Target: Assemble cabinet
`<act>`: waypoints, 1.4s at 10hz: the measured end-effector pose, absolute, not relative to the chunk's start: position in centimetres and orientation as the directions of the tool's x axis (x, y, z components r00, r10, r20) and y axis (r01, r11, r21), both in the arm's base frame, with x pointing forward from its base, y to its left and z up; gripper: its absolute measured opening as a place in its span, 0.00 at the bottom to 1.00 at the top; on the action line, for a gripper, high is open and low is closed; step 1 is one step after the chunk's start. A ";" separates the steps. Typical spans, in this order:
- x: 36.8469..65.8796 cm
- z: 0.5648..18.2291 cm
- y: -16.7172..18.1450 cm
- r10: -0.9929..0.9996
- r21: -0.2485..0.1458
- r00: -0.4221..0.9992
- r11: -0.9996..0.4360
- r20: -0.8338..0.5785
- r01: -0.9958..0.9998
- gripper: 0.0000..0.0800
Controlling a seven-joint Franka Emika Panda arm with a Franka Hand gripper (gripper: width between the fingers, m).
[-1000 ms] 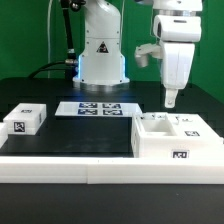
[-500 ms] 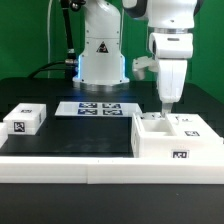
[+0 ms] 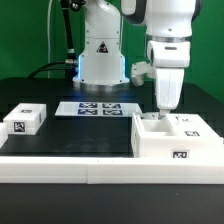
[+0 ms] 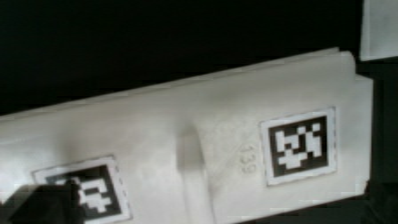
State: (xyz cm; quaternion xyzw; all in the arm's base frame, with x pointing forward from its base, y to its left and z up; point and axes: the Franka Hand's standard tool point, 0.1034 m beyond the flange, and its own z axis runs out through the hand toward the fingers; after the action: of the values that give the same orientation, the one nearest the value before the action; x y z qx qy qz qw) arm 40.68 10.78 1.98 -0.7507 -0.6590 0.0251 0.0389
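The black table (image 3: 70, 135) is bounded at its front by a white rail (image 3: 60, 166). The cabinet (image 3: 160, 148) is found at the exterior view's right, set against that rail; this is judged to brace it against pushes. Its open side is turned upward, a tagged wall is turned to the camera, and its long axis is laid across the exterior view. A white tagged face takes up much of the wrist view.

The marker board (image 3: 97, 108) is laid flat farther back. The small tagged block (image 3: 25, 121) is kept well apart, at the exterior view's left.

The gripper (image 3: 164, 106) is hung upright low at the cabinet's rear, judged ready for a vertical reach. Its fingers are spread.
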 end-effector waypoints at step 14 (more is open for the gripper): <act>40.8 2.7 10.2 0.989 -0.095 0.150 -0.150 0.000 0.984 0.09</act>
State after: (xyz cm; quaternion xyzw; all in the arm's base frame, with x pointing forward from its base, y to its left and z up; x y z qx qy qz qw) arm 40.84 10.23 2.70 -0.7575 -0.6511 0.0310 0.0360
